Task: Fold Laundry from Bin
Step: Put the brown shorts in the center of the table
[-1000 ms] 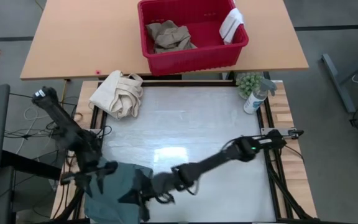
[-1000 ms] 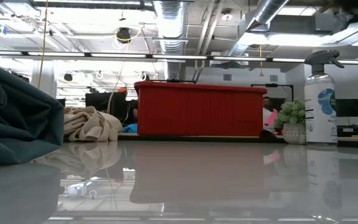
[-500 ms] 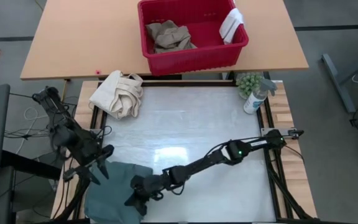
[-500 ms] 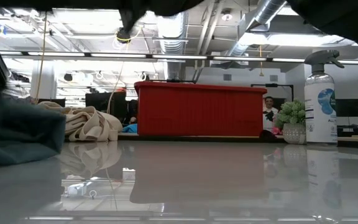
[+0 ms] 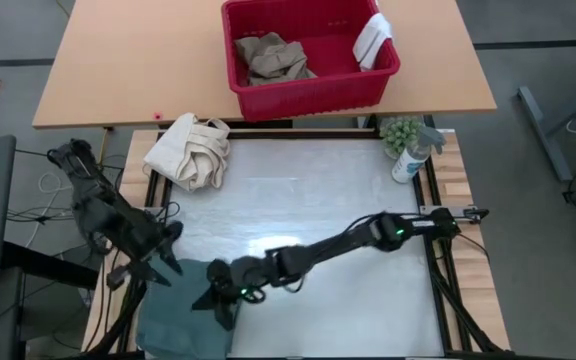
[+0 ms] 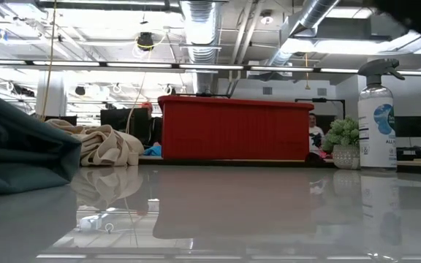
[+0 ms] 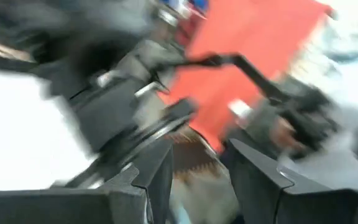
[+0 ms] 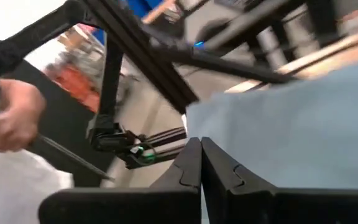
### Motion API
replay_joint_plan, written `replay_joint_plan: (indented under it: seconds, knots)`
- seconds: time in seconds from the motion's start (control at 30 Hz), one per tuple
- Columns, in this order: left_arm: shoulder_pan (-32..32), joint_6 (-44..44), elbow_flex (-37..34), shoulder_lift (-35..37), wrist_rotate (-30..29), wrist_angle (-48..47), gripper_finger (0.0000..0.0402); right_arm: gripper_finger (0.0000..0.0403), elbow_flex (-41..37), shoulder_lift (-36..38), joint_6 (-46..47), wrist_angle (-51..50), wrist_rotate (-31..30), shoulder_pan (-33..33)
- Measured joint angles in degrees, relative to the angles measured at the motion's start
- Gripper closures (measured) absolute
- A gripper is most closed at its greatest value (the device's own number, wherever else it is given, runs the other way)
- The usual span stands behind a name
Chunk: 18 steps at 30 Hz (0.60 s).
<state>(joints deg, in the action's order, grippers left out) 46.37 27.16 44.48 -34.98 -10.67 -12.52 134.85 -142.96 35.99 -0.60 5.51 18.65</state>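
Teal-green garment (image 5: 183, 315) is spread out at the lower left of the high view, at the near-left corner of the pale counter (image 5: 298, 200); in the low view it fills the left edge (image 6: 17, 146). Right gripper (image 5: 220, 297) reaches across from the right side, is up in the air at the garment's right edge, fingers closed flat together; right wrist view shows the two fingers (image 8: 191, 168) pressed shut with teal cloth just beyond them, can't tell if a fold is pinched. Left gripper (image 5: 153, 272) hangs at the garment's upper left edge, fingers (image 7: 160, 177) part-way open with a gap between them, nothing held as far as visible. Red bin (image 5: 308, 55) stands at top centre on the wooden counter (image 5: 118, 70) beyond the work surface, well apart from both arms; tan trousers (image 5: 273, 58) bunched in its left half, small white cloth (image 5: 373, 38) draped on the right rim. Cream canvas bundle (image 5: 193, 150) at upper left of the pale counter. Spray bottle (image 5: 413, 155) and small plant (image 5: 398, 132) at upper right corner, just beside each other.
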Motion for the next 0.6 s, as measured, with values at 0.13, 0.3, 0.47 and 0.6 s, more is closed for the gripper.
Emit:
replay_joint_plan:
  seconds: [0.13,0.3,0.47,0.6]
  knots:
    - [-1.8,-1.4,5.8,-0.9,-14.2,-5.8,0.0260,0.0379,0.3,11.0,-6.5,-23.2,-10.3,0.0]
    - [-8.1,-5.7,12.3,-3.8,-23.7,-8.8,0.0260,0.0377,-0.1,22.0,-13.4,-44.8,-26.9,-0.1]
    - [-20.1,-7.9,18.2,-9.4,-25.0,-8.9,0.0260,0.0367,0.3,33.7,-17.5,-60.2,-39.4,-1.3]
    - [-32.8,-6.0,23.5,-16.3,-20.5,-10.0,0.0260,0.0369,0.0,40.2,-22.1,-70.7,-39.0,-4.8]
